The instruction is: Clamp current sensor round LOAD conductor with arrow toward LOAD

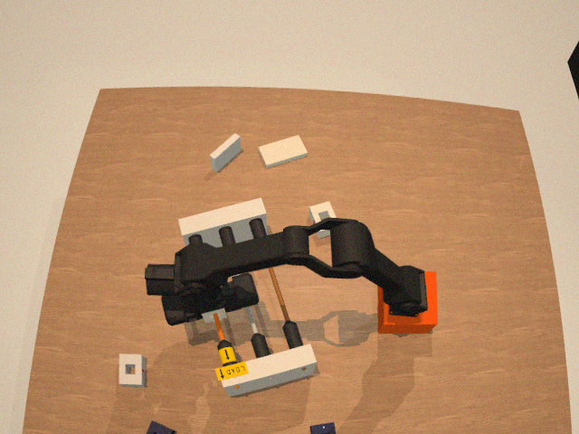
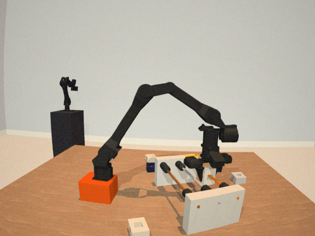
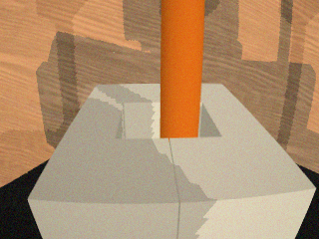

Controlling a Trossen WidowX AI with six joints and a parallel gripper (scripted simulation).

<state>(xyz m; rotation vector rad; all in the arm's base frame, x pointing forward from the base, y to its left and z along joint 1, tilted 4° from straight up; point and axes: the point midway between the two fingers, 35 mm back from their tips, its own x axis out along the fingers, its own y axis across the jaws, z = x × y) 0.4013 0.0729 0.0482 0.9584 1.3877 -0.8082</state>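
Observation:
The white split-core sensor (image 1: 213,316) (image 2: 209,179) (image 3: 105,169) is round the orange LOAD conductor (image 1: 218,327) (image 2: 214,180) (image 3: 181,65). In the wrist view its halves meet at a thin seam, and the conductor runs through its square window, nearer the right side. My gripper (image 2: 210,173) points down from above, shut on the sensor, with black finger parts at both sides of it in the wrist view. The yellow LOAD marker (image 1: 231,371) (image 2: 191,155) is on the end block, its arrow pointing away from the sensor. The sensor's own arrow is hidden. I cannot see whether the latch is engaged.
A grey conductor (image 1: 252,318) (image 2: 192,175) and a brown conductor (image 1: 280,295) (image 2: 175,179) run beside it between two white end blocks (image 1: 222,219) (image 2: 213,213). White window blocks (image 1: 126,381) (image 2: 238,179) stand around. Two white plates (image 1: 282,151) (image 1: 225,153) are at the far side.

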